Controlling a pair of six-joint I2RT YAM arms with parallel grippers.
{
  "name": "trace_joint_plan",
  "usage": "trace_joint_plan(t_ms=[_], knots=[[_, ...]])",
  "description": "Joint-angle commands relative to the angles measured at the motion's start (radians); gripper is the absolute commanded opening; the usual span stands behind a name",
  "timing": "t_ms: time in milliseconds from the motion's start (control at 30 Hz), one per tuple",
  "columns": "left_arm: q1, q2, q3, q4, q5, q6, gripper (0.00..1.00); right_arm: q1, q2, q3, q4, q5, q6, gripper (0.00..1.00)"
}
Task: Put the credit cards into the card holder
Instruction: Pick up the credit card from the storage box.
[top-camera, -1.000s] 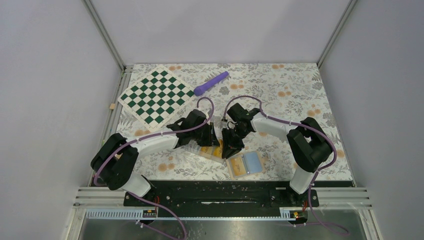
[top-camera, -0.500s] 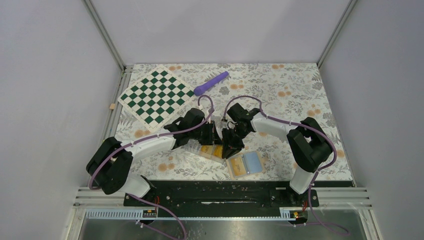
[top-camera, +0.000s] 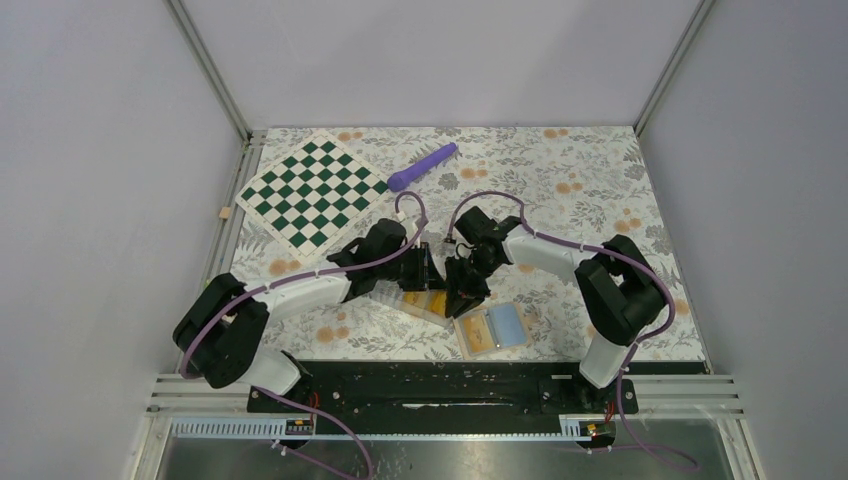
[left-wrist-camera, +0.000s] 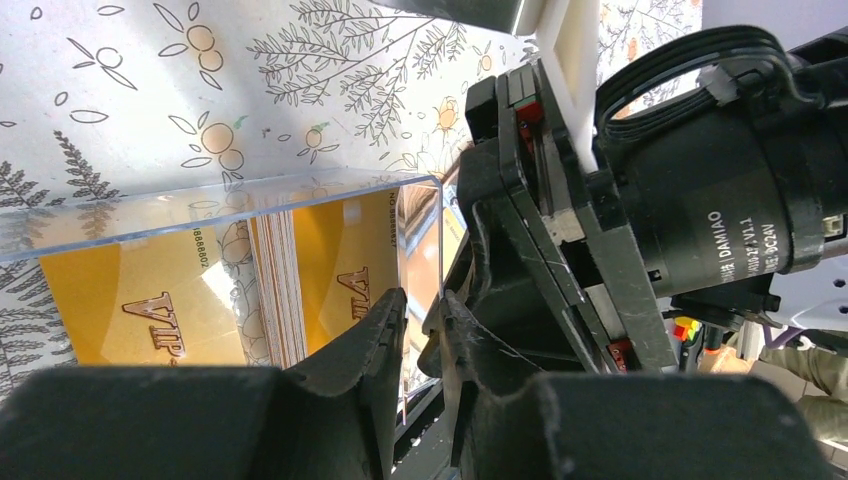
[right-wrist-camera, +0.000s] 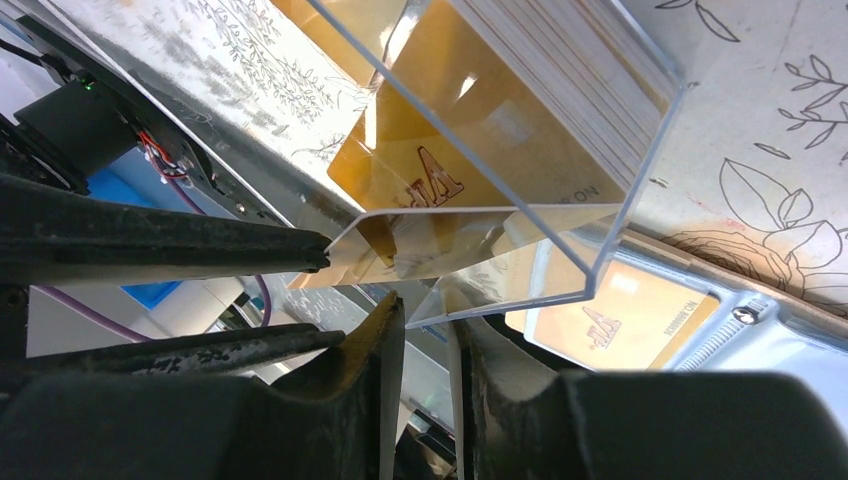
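At table (top-camera: 560, 160) centre, credit cards (left-wrist-camera: 160, 300) stacked inside clear case (left-wrist-camera: 250, 195); card holder (top-camera: 490, 328) open just beside. Left claw (left-wrist-camera: 420, 305) narrow, slightly open at case wall; right claw (right-wrist-camera: 425, 315) narrow at case lip, grip unclear. Risk: claws so close may collide, or case tips, spilling cards.

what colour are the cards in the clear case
Orange-yellow, with brownish VIP lettering; the cards in the case show best in the left wrist view.
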Motion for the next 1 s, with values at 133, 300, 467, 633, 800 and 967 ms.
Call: trace_joint_plan(t_ms=[133,300,467,633,800,967], knots=[[-0.033,-0.016,-0.076,0.034,0.115,-0.037,0.22,-0.013,-0.112,-0.036,0.205,-0.045,0.026,0.29],[-0.027,-0.025,-0.084,0.051,0.111,-0.047,0.24,-0.045,-0.183,-0.097,0.299,-0.084,0.069,0.3],[-0.022,-0.021,-0.085,0.086,0.136,-0.065,0.25,-0.079,-0.244,-0.147,0.36,-0.112,0.098,0.3],[-0.02,-0.021,-0.085,0.106,0.156,-0.08,0.26,-0.122,-0.291,-0.184,0.364,-0.098,0.098,0.31],[-0.021,-0.009,-0.085,0.098,0.16,-0.079,0.28,-0.15,-0.321,-0.201,0.335,-0.054,0.081,0.31],[-0.021,-0.02,-0.091,0.11,0.166,-0.088,0.28,-0.162,-0.332,-0.192,0.265,-0.018,0.032,0.31]])
